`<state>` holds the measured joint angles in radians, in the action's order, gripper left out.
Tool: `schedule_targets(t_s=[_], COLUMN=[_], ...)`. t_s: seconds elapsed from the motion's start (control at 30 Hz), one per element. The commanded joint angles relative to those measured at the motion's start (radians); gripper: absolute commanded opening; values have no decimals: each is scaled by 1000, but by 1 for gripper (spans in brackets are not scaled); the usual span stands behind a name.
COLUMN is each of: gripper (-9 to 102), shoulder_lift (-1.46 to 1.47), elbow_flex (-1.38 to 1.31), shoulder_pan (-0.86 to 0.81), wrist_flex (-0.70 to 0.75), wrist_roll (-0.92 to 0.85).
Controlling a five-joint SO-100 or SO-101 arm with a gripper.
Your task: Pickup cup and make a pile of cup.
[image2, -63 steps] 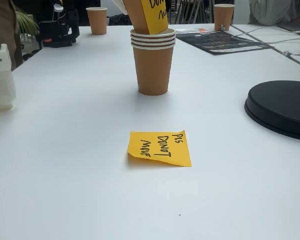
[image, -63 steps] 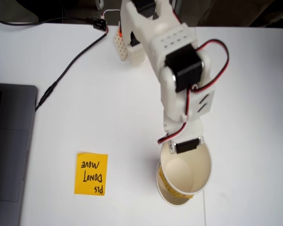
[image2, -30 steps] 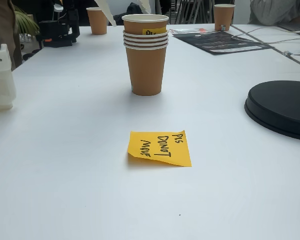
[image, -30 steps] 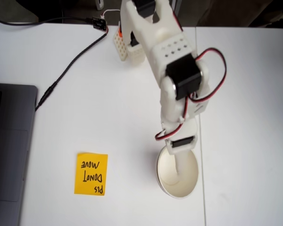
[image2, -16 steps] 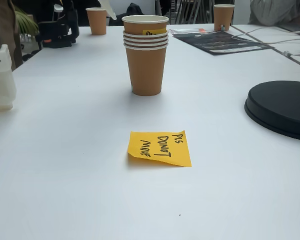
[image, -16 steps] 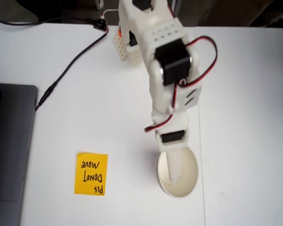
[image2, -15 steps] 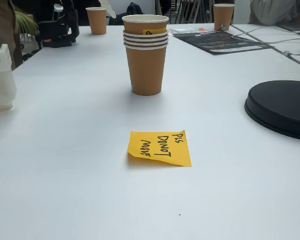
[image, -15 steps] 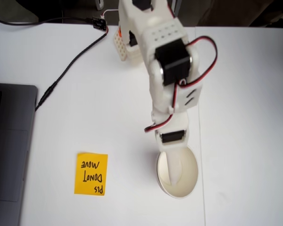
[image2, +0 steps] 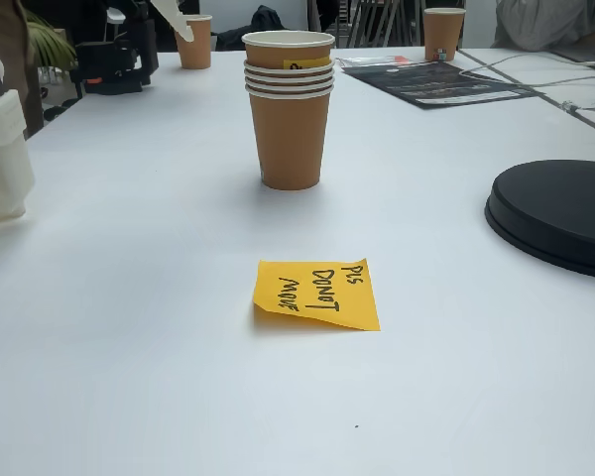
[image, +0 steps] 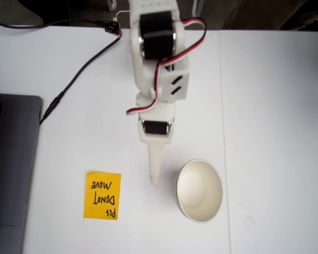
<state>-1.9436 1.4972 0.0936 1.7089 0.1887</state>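
Overhead-angled fixed view: the gripper (image: pixel 153 177) has pulled out of the pile of cup (image: pixel 199 190) and hangs just beside it, empty, jaws apparently together. Stacking looks done; the pile (image2: pixel 290 109) stands upright.

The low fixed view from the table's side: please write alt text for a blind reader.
A pile of cups, nested brown paper cups, stands upright on a white table. An orange sticky note lies in front of it, a black disc at right.

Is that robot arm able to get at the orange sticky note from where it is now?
Probably yes: the gripper hovers between the sticky note and the pile of cups, with bare table between.
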Motion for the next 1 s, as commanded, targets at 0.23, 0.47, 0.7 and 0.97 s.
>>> schedule_targets(t_s=[0.23, 0.47, 0.7, 0.97], gripper=[28, 15, 5, -6], shoulder_lift=[-184, -239, -322, -416], elbow_flex=[97, 140, 224, 333], shoulder_pan=[-51, -60, -63, -60], wrist_flex=[-107, -172, -230, -314], wrist_roll=[-6, -8, -8, -8])
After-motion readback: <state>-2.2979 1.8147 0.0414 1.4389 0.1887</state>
